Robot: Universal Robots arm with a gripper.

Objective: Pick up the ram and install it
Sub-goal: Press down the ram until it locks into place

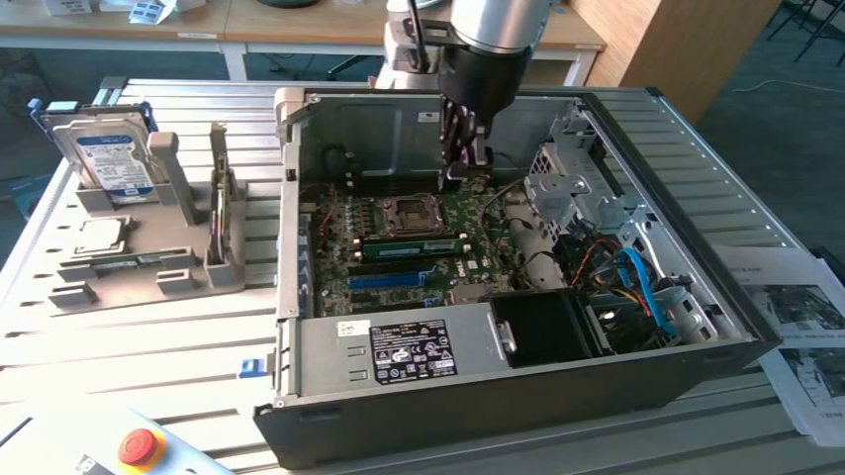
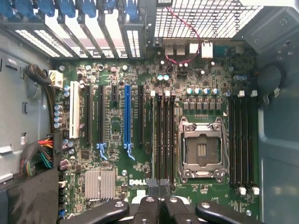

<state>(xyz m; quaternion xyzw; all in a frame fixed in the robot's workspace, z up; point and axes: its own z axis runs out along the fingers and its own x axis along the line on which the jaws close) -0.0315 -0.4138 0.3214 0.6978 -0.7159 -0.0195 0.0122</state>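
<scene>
Ram (image 1: 410, 247) upright on mobo (image 1: 486, 226) in ext. view; wrist view: gripper (image 2: 159, 189) clenched shut.

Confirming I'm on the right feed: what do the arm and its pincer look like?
The arm has a silver cylindrical wrist section over a black housing, with a black cable running alongside. The pincer is black: jointed linkage bars with round silver pivot pins, seen close in the wrist view.

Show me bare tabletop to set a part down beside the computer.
Free: the slatted table between the grey holder and the red stop button, at the exterior view's left. Crowded: inside the case, and papers at the view's right.
</scene>
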